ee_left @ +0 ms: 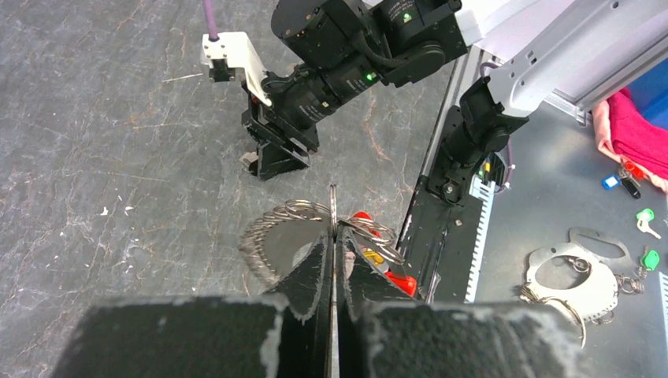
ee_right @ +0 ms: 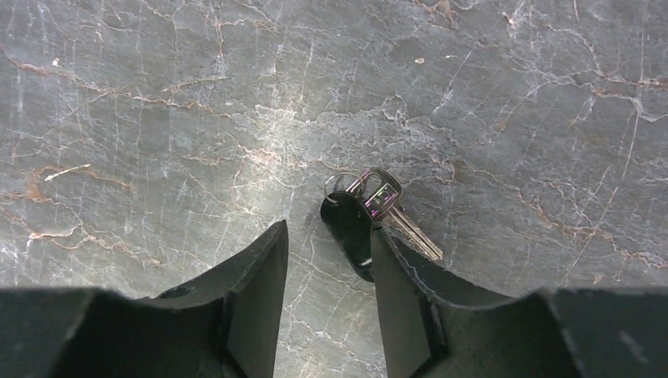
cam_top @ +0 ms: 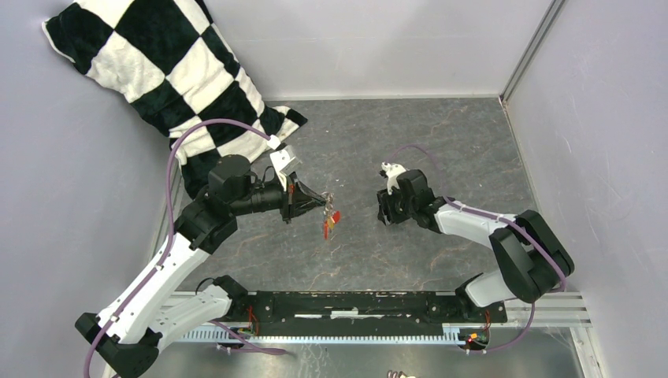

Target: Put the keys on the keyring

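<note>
My left gripper (cam_top: 313, 202) is shut on the keyring (ee_left: 332, 206), a thin metal loop held edge-on between the pads above the table. Coiled wire rings (ee_left: 276, 224) fan out to its left. Red-headed keys (cam_top: 332, 221) and a yellow-headed one hang from it; a red head (ee_left: 403, 282) shows beside the right finger. My right gripper (ee_right: 327, 236) stands open low over the table, facing the left one. A silvery key (ee_right: 350, 224) with a black fob on a small ring lies on the table against its right fingertip (ee_right: 382, 244), ungripped.
A black-and-white checkered cloth (cam_top: 157, 71) lies at the back left. Grey walls close in the table (cam_top: 441, 142). On the metal shelf by the arm bases lie handcuffs (ee_left: 575, 268), small green keys (ee_left: 646, 220), a blue key (ee_left: 610, 181) and a pink cloth (ee_left: 630, 126).
</note>
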`<state>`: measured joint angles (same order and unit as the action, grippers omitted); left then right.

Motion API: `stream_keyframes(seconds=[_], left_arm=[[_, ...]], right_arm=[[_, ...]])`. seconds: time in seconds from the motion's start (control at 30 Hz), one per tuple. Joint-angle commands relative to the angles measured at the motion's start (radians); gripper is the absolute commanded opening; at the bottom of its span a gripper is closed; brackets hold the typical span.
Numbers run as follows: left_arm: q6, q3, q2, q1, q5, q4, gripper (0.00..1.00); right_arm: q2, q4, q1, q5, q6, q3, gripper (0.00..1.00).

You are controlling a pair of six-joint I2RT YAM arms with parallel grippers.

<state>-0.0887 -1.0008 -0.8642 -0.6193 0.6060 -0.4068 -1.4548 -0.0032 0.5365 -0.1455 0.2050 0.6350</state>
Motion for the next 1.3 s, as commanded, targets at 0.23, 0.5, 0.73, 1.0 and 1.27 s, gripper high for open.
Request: stream_keyframes(seconds=[0.23,0.5,0.73,1.0,1.27], left_arm=[[0.044,-0.045,0.003,-0.002,0.005,0.024,0.02],[0.044,-0.047,0.004,-0.003,0.002,0.024,0.02],[0.040,-0.049,0.009,-0.002,0.001,0.022,0.02],[0.036,-0.051,0.013,-0.002,0.000,0.021,0.02],[0.028,-0.060,0.015,-0.002,0.003,0.022,0.02]], right_arm=[[-0.003,-0.028,0.145,0.427,0.059,0.077,0.45],[-0.068,-0.020,0.232,0.510,0.091,0.115,0.43],[-0.109,-0.038,0.266,0.576,0.121,0.134,0.45],[-0.110,-0.015,0.271,0.592,0.135,0.105,0.40],[-0.122,-0.004,0.270,0.582,0.140,0.092,0.37]])
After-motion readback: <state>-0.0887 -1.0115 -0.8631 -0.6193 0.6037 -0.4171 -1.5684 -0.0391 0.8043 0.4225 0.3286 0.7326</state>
